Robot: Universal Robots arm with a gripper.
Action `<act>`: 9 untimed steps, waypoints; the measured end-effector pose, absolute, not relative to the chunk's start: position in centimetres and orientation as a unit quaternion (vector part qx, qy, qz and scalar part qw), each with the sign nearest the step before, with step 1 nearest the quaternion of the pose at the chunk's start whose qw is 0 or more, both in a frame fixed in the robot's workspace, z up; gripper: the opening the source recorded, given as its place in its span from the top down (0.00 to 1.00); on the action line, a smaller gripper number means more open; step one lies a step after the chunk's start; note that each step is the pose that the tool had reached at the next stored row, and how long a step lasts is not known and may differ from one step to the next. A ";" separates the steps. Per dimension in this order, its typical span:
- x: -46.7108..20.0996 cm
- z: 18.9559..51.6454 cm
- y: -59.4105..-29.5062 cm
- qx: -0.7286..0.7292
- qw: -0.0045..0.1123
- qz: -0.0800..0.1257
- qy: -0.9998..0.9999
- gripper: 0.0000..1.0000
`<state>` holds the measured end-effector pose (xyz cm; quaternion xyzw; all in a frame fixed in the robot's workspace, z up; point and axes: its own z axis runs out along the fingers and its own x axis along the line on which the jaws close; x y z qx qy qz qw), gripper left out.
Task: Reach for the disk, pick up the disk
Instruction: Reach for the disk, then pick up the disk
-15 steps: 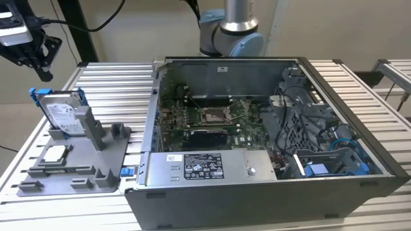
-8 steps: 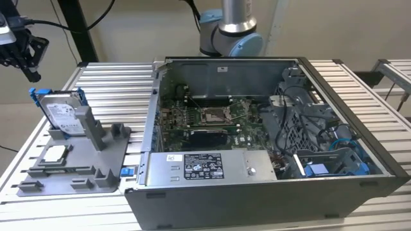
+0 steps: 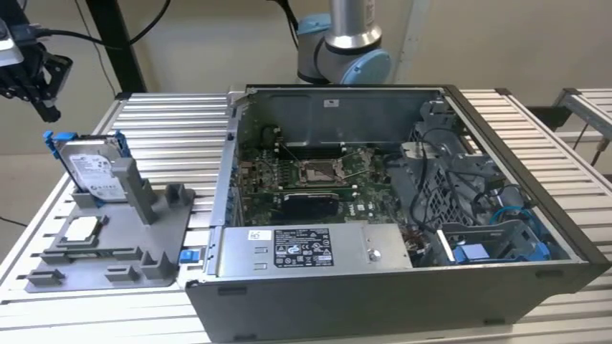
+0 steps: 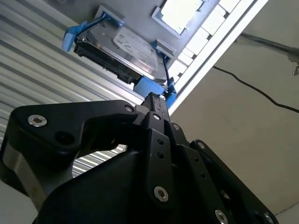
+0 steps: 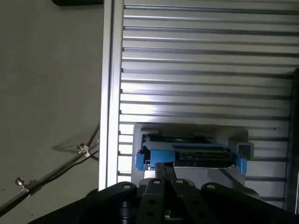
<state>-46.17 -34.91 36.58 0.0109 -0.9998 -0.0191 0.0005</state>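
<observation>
The black gripper [image 3: 46, 111], fingers together, hangs above the blue-railed silver metal disk [image 3: 86, 154], not touching. The disk's white label [image 3: 97, 178] print is illegible.

Your table [image 3: 172, 115] is a slatted aluminium top, with the slats running across the exterior view. Two things sit directly on it. A grey fixture plate [image 3: 115, 251] lies flat at the exterior view's left, close to the table's edge. An open computer case [image 3: 383, 301] takes the middle and right, just beside the plate; can't tell if they touch. In the first wrist view the table [image 5: 201, 56] shows bare slats beyond the plate [image 5: 187, 128].
</observation>
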 end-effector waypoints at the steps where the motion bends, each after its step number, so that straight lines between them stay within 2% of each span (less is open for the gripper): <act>1: -46.1 36.6 -34.9 0.011 0.000 -0.019 -1.000 1.00; 9: -45.7 36.6 -34.9 0.015 0.001 -0.019 -1.000 1.00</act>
